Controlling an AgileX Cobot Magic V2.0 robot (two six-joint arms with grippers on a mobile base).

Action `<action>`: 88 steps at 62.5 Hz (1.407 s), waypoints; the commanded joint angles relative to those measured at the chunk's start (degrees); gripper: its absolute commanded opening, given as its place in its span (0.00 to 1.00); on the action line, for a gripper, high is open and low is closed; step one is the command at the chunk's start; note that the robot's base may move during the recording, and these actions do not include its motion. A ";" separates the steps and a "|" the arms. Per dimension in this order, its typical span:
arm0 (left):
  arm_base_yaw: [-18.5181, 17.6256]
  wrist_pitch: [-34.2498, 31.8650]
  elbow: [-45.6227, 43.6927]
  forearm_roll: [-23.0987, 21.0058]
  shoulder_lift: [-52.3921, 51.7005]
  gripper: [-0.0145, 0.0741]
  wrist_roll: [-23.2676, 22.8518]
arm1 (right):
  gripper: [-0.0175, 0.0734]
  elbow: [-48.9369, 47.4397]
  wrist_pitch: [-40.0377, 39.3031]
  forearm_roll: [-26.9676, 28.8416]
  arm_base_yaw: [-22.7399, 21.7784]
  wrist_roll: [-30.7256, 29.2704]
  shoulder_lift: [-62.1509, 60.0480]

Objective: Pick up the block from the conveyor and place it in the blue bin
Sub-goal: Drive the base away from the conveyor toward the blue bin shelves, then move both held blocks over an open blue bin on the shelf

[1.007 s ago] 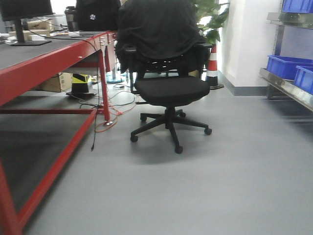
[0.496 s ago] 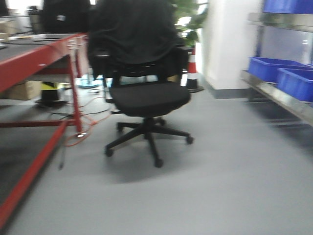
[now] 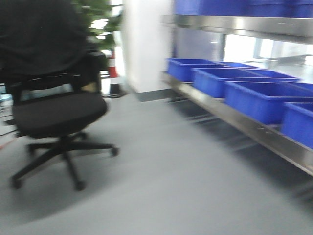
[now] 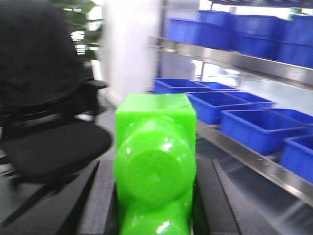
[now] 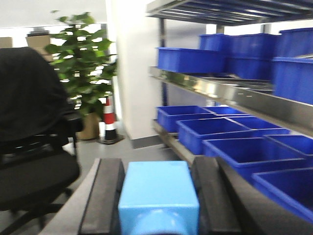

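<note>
We hold a glossy bright green plastic block clamped in our left gripper and a light blue plastic block clamped in our right gripper. Open blue plastic bins line the steel shelf.

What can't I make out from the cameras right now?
Conveyor: outside every view.
Blue bins, front view: motion-blurred, insides unreadable.
Green block, left wrist view: lower end cut off by the bottom edge.
Light blue block, right wrist view: cut off by the bottom edge.
</note>
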 commanded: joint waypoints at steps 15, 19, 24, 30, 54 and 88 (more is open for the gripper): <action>-0.32 -1.08 -0.12 0.10 -0.23 0.04 -0.23 | 0.01 0.07 -1.41 -0.21 0.03 -0.15 -0.27; -0.32 -1.08 -0.12 0.10 -0.23 0.04 -0.23 | 0.01 0.07 -1.41 -0.21 0.03 -0.15 -0.27; -0.32 -1.08 -0.12 0.10 -0.23 0.04 -0.23 | 0.01 0.07 -1.41 -0.21 0.03 -0.15 -0.27; -0.32 -1.08 -0.12 0.10 -0.23 0.04 -0.23 | 0.01 0.07 -1.41 -0.21 0.03 -0.15 -0.27; -0.32 -1.08 -0.12 0.10 -0.23 0.04 -0.23 | 0.01 0.07 -1.41 -0.21 0.03 -0.15 -0.27; -0.32 -1.08 -0.12 0.10 -0.23 0.04 -0.23 | 0.01 0.07 -1.41 -0.21 0.03 -0.15 -0.27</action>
